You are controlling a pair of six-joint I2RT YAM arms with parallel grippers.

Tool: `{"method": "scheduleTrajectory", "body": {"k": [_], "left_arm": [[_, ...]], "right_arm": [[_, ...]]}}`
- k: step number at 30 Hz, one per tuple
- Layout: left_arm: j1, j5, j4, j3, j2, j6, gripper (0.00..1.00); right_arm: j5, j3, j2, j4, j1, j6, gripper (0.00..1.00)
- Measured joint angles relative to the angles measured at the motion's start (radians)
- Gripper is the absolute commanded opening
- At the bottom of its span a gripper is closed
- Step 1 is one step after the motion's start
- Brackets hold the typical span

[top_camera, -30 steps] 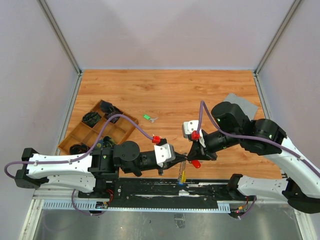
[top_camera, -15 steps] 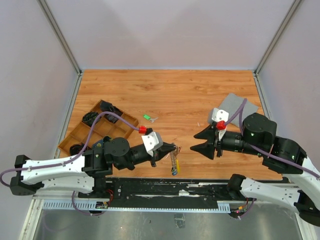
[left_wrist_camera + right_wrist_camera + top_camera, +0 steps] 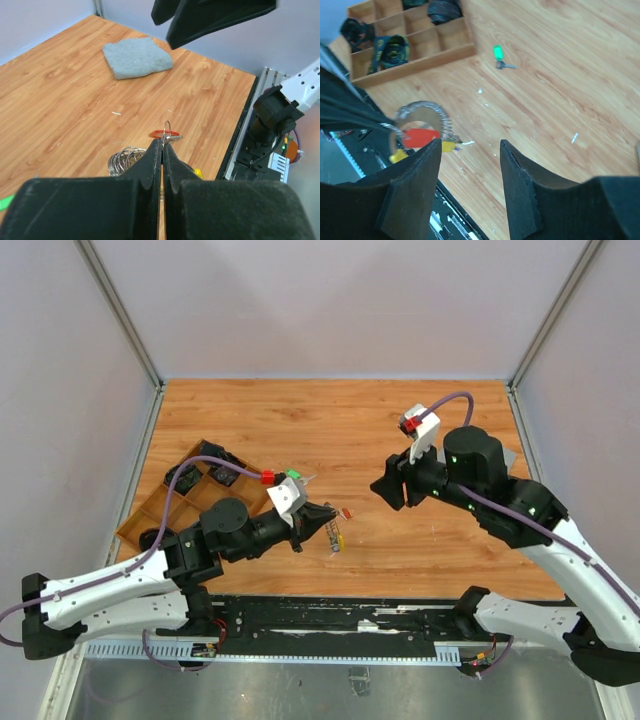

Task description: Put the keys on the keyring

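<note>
Wooden tray far left: open square compartments, dark bundled items in some of them. Left arm reaches well above the table from the near-left corner, forearm stretched toward table centre, wrist roughly level. Left gripper is pinched tight on the keyring, black tapered fingers meeting on the thin silver ring. The keyring is held above the boards near centre, just in front of the fingertips. Its metal spring hangs below in a greyish coil. A red-head key sits on the ring, flat glossy plastic, with a yellow-head key just beside it. The green-head key lies loose on the wood near the tray, small silver blade. Right arm is bent at the elbow, wrist raised, pointing left toward the keyring but apart from it. Right gripper: jaws spread, nothing between them. Grey cloth lies far right, soft, rumpled square. Table is orange wood-grain planks, smooth.
</note>
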Motion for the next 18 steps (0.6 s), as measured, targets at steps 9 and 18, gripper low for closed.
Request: {"method": "scheduleTrajectory", "body": {"k": [9, 18], "left_arm": [[0.119, 0.069, 0.043, -0.031, -0.024, -0.029, 0.01], [0.151, 0.104, 0.118, -0.057, -0.027, -0.067, 0.00]], "right_arm": [[-0.399, -0.169, 0.029, 0.212, -0.256, 0.103, 0.49], [-0.546, -0.377, 0.003, 0.527, -0.229, 0.285, 0.48]]}}
